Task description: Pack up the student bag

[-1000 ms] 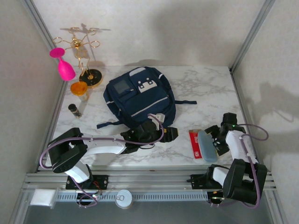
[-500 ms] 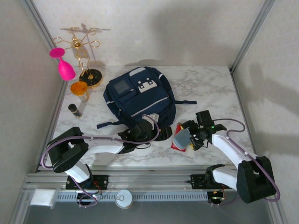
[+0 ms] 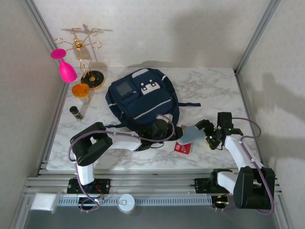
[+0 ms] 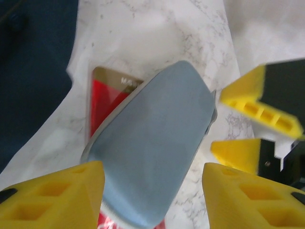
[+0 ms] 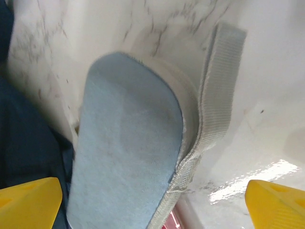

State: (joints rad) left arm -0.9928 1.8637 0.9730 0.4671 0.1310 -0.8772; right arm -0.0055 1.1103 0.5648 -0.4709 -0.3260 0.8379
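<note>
The student bag [image 3: 143,98] lies flat in the middle of the table, navy with pale stripes. It also fills the left edge of the left wrist view [image 4: 33,71] and of the right wrist view [image 5: 24,143]. A pale blue case [image 3: 193,133] with a grey webbing strap lies on a red packet [image 3: 183,147]. My right gripper [image 3: 206,133] is at the case's far end, jaws wide. My left gripper [image 3: 172,132] stands open around the near end [image 4: 152,143], with a gap on its right side. The right gripper's yellow fingers [image 4: 262,95] show beyond the case.
At the back left stand a pink goblet [image 3: 66,67], a gold wire stand [image 3: 86,52], an orange cup [image 3: 81,90] and a small dark bottle [image 3: 75,112]. A bag strap [image 3: 188,104] trails to the right. Frame posts flank the table.
My right gripper brought the case from the table's right side leftwards on the red packet. My left gripper came down by the case, its jaws narrowing.
</note>
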